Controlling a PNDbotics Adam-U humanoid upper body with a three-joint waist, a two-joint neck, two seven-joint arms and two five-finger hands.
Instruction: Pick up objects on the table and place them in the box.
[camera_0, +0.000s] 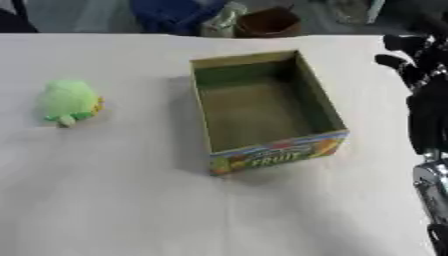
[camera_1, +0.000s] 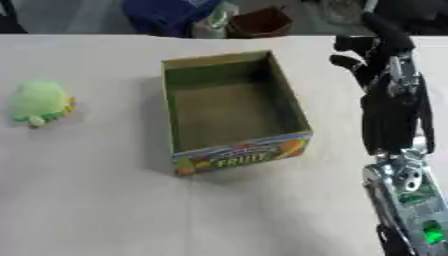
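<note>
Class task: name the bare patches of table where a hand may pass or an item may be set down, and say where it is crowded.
Free: the wide near stretch of table in front of the box, and the strip between the green plush toy and the box's left wall. The box itself holds nothing. Crowded: right of the box, where the right hand and its arm stand.

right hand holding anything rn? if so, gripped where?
Nothing held. The black right hand hangs empty right of the open cardboard fruit box; the green plush toy lies untouched.
</note>
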